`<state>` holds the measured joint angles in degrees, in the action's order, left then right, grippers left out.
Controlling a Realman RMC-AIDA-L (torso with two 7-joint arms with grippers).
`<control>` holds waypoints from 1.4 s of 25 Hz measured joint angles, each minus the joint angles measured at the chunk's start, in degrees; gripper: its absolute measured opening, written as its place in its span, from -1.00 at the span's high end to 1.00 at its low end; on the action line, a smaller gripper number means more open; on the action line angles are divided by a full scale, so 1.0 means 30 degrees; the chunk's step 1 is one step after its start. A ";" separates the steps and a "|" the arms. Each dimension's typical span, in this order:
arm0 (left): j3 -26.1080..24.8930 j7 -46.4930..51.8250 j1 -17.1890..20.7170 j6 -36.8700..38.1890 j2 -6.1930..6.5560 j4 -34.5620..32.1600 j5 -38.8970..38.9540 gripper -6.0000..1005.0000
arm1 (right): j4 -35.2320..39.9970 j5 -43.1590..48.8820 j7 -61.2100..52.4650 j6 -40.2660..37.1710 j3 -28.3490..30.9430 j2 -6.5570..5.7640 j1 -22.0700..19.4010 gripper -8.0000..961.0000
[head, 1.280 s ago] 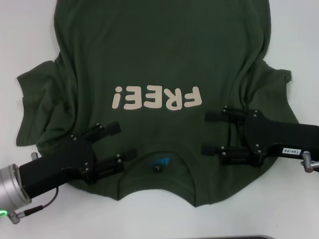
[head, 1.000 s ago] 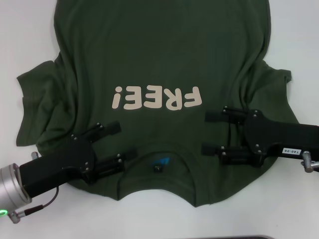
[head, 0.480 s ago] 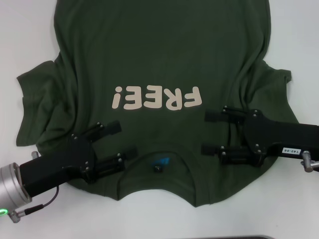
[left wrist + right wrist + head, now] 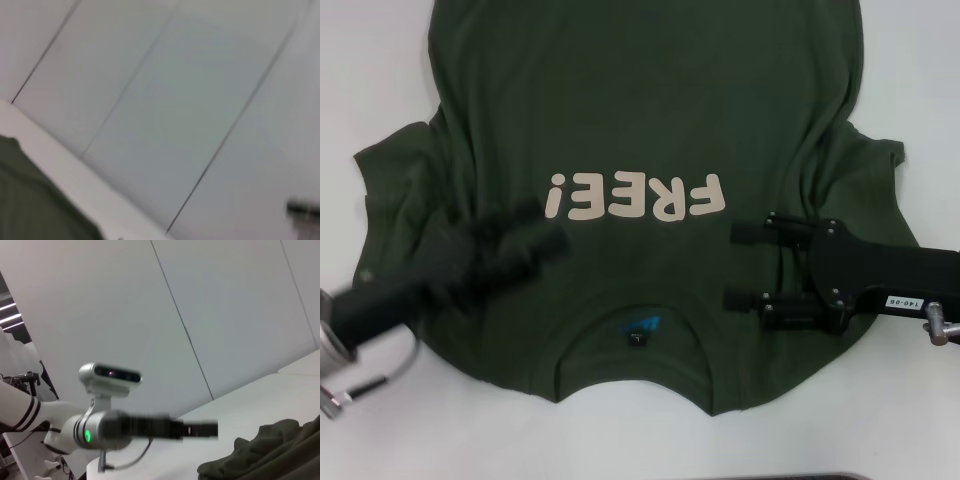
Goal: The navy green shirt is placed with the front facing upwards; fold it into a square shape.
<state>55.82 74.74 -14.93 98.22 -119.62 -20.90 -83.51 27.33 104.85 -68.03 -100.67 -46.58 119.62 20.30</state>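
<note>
The navy green shirt (image 4: 640,150) lies spread front-up on the white bench (image 4: 920,90), its cream "FREE!" lettering (image 4: 635,196) reading upside down from the head view and its ribbed collar (image 4: 635,325) with the small blue neck label (image 4: 642,326) toward the robot. The right end effector (image 4: 745,265) is held well above the shirt's shoulder area beside the collar, its two black fingers (image 4: 760,232) apart, with green fabric showing between them. The left end effector (image 4: 535,235) is over the shirt near the other sleeve (image 4: 395,200), smeared by motion blur; its fingers are apart.
</note>
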 joint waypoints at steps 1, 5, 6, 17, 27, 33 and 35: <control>-0.0513 0.1323 -0.0172 0.0407 0.0142 -0.0129 0.0004 -0.68 | -0.0002 0.0001 -0.0001 -0.0001 -0.0001 0.0000 0.0001 -0.86; -0.1456 0.5775 -0.0768 0.1028 0.0856 -0.0406 -0.0036 -0.67 | -0.0001 0.0000 -0.0001 0.0008 -0.0001 0.0002 0.0002 -0.86; -0.1503 0.6849 -0.0914 0.1035 0.1066 -0.0440 -0.0077 -0.67 | -0.0001 0.0001 -0.0001 0.0009 0.0000 0.0008 0.0002 -0.86; -0.1646 1.5752 -0.1236 -0.1699 0.2484 -0.2697 -0.1359 -0.67 | -0.0007 0.0000 -0.0083 0.0080 -0.0089 0.0030 -0.0051 -0.86; -0.3347 2.0020 -0.2896 -0.2166 0.3881 -0.4170 -0.5919 -0.62 | -0.0160 0.0000 -0.0310 0.0414 -0.0092 0.0055 -0.0009 -0.86; -0.3569 2.2448 -0.3880 -0.2608 0.4409 -0.5146 -0.8985 -0.58 | -0.0235 0.0000 -0.0483 0.0456 -0.0090 0.0002 0.0063 -0.86; -0.3713 2.2800 -0.4084 -0.2756 0.4525 -0.5190 -0.9375 -0.57 | -0.0248 0.0000 -0.0534 0.0508 -0.0089 0.0001 0.0081 -0.86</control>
<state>44.69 143.14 -27.18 89.96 -106.05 -36.47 -111.64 26.59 104.85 -69.63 -99.14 -46.84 119.62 20.54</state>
